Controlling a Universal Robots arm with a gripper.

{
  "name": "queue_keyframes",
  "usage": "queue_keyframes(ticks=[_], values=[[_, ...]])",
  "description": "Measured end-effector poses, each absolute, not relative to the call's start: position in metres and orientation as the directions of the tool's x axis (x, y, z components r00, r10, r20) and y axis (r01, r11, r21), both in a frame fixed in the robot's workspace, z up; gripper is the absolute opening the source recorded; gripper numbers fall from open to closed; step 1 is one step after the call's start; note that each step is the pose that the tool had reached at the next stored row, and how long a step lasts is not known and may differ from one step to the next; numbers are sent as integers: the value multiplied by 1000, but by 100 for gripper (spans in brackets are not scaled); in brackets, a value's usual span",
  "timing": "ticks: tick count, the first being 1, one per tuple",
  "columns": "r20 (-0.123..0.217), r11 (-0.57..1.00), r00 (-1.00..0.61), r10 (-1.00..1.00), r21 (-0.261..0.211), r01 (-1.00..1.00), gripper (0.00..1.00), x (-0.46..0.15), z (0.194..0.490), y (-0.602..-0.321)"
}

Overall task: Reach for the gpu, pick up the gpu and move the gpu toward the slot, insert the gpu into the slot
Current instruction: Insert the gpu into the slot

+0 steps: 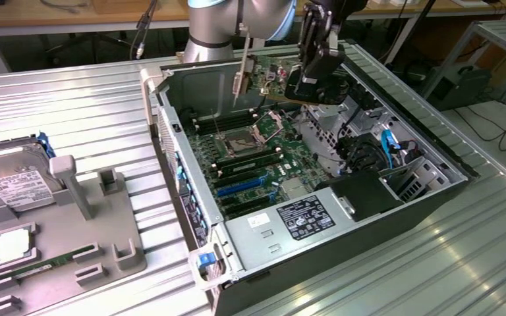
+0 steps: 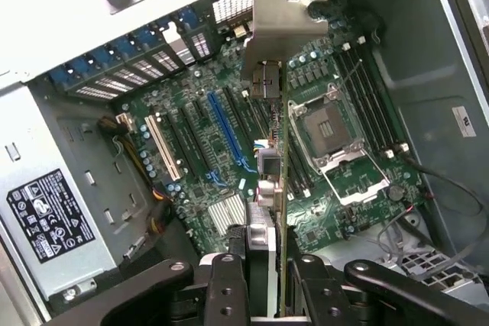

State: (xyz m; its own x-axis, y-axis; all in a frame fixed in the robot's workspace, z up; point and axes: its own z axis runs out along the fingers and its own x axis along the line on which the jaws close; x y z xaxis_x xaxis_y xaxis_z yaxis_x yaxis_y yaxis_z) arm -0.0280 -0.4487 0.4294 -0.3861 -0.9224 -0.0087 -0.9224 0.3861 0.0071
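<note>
The hand [image 2: 271,269] grips the gpu [image 2: 271,85] edge-down, well above the blue slot [image 2: 229,139], its long edge running nearly along the slot but offset to one side.

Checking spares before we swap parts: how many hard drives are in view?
1. The hard drive sits in the grey holder at the exterior view's left, outside the computer case. Others may be hidden inside the case.

The gpu [image 1: 271,76] is a thin flat card with a shiny silver end piece. It stands on its edge, up in the air. The slot [image 2: 228,133] is long, thin and blue. It lies flat on the green board below, apart from the card.
</note>
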Motion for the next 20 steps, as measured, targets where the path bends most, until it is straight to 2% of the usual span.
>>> queue_keyframes(ticks=[20], values=[[-9, 7, -7, -1000, 7, -1000, 28, -28, 429, -449]])
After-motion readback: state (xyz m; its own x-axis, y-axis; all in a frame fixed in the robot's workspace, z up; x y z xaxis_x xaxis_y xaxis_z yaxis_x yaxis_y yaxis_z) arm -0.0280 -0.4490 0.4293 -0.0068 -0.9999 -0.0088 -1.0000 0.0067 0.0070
